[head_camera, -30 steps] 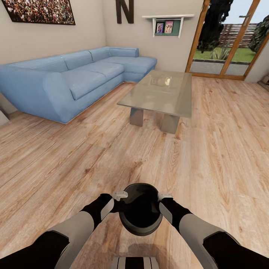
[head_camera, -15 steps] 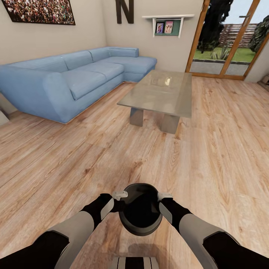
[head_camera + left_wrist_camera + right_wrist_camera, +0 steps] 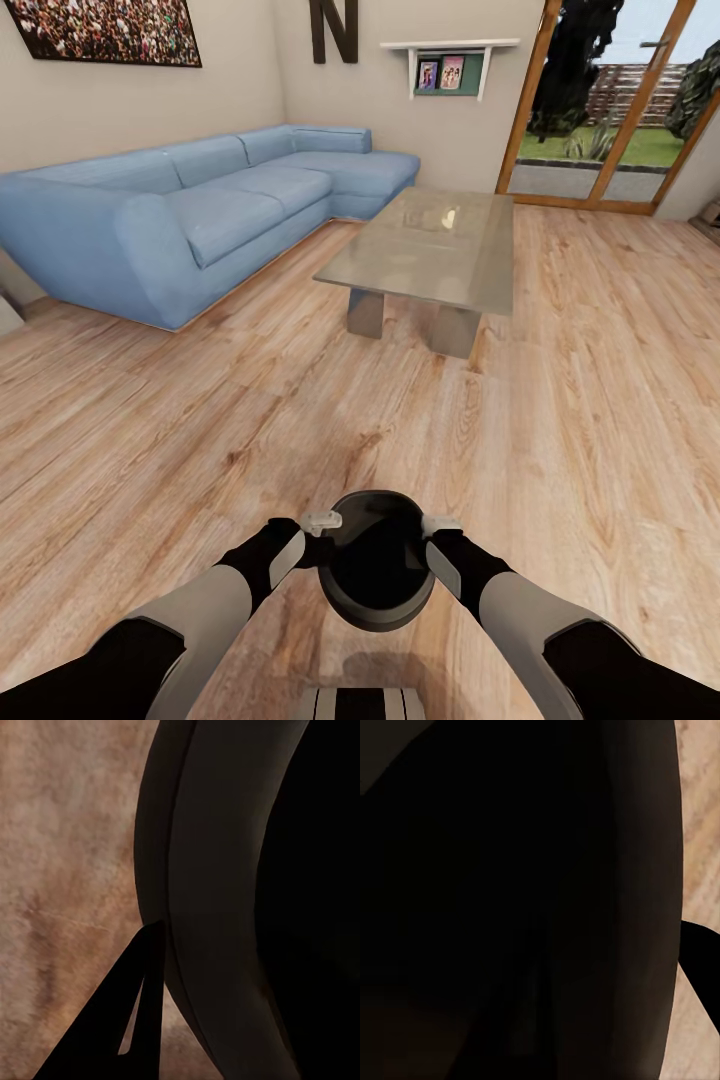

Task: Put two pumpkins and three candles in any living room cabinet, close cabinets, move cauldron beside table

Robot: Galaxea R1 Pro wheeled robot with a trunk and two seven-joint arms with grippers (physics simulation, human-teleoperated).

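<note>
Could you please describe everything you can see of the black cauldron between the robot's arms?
The cauldron is a small round pot, matte black with a slightly paler, greyish rim around a wide circular mouth that faces up; its inside looks dark and nothing shows in it. It sits upright, low and close in front of the robot, over the wooden floor. The left gripper and right gripper are at opposite sides of its rim. Whether it rests on the floor or is lifted cannot be told. The glass table stands well ahead, apart from it.

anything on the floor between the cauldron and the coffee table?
No. In the head view the stretch from the cauldron, held between both grippers, to the coffee table is bare wood floor. The blue sofa sits off to the left.
</note>
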